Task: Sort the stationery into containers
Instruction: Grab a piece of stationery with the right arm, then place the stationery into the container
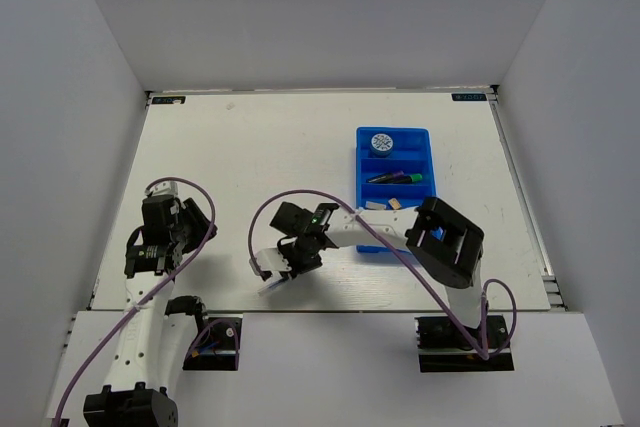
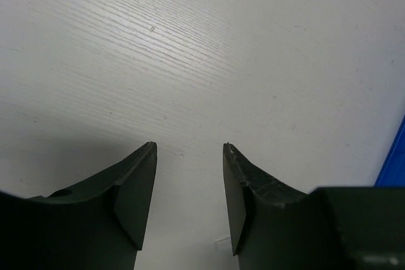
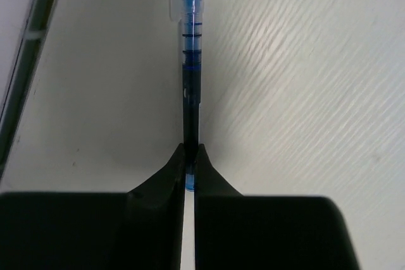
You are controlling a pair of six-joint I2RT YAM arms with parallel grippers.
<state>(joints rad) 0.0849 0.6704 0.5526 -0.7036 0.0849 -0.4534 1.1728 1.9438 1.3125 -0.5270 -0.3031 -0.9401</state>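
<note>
Right wrist view first, closest in: the right gripper point(image 3: 190, 150) is seen pressed together on a thin pen point(image 3: 192, 80), its fingertips pinching the dark-blue end while the clear barrel with blue ink runs straight away from them over the white table point(image 3: 304, 61). From the top external view, that pen point(image 1: 271, 287) is placed close to the table's near edge, left of centre, under the outstretched right arm; whether it is lifted or resting on the surface cannot be told. Over on the left, the left gripper point(image 2: 190, 147) is shown spread apart with nothing between the fingers, only bare tabletop below, and a sliver of blue is caught at the right edge of its view. Further back and to the right, the blue tray point(image 1: 360, 187) is set lengthwise, its nearest part hidden by the right arm. Tan and grey erasers point(image 1: 385, 204) are seen in one compartment, dark highlighters point(image 1: 395, 178) in the next beyond, and the round blue-white disc point(image 1: 381, 141) in the farthest.
</note>
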